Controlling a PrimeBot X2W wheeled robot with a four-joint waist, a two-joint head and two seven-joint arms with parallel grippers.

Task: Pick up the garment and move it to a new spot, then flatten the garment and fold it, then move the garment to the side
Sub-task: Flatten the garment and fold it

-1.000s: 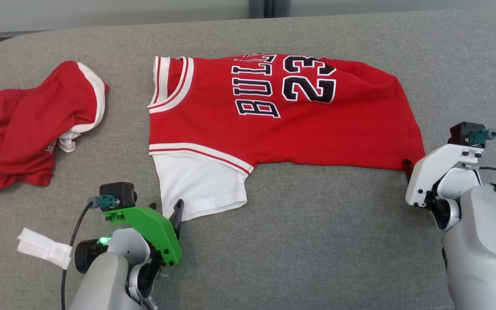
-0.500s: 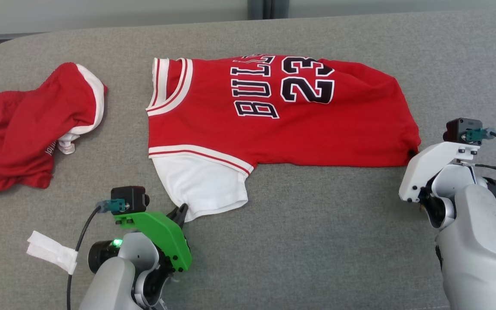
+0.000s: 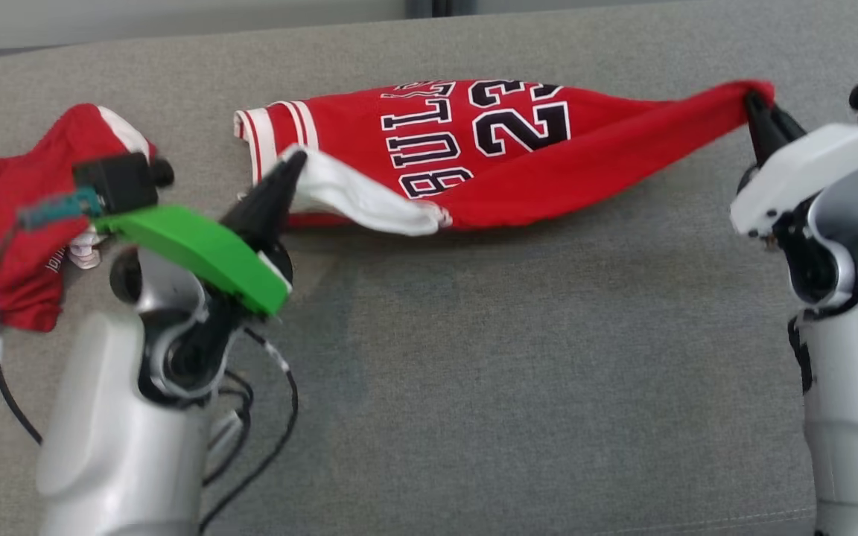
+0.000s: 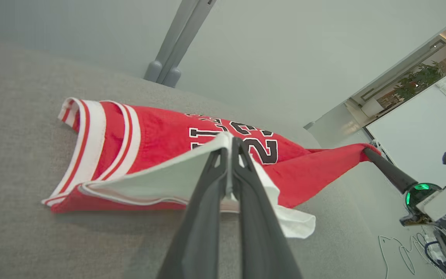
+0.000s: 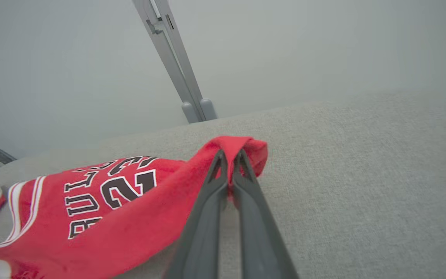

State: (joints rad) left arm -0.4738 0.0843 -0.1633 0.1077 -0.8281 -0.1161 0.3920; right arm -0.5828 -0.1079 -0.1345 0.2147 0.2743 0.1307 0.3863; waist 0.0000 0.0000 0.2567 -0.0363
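Note:
A red jersey (image 3: pixel 488 141) with white sleeves and black lettering lies across the grey cushion, its near edge lifted off the surface and carried toward the back. My left gripper (image 3: pixel 291 160) is shut on the white sleeve (image 4: pixel 192 176), pinched between its dark fingers (image 4: pixel 215 182). My right gripper (image 3: pixel 755 97) is shut on the red hem corner (image 5: pixel 234 145). The jersey (image 5: pixel 103 217) sags between the two grips, and its far half rests on the cushion.
A crumpled pair of red shorts (image 3: pixel 34 193) with white trim lies at the left of the cushion (image 3: pixel 474 387). Cables hang under my left forearm. Beyond the cushion's back edge stand a pale wall and a grey post (image 5: pixel 176 62).
Both grippers have closed on the jersey's near edge, lifted it and carried it toward the back, folding the near half over. The head view has also shifted.

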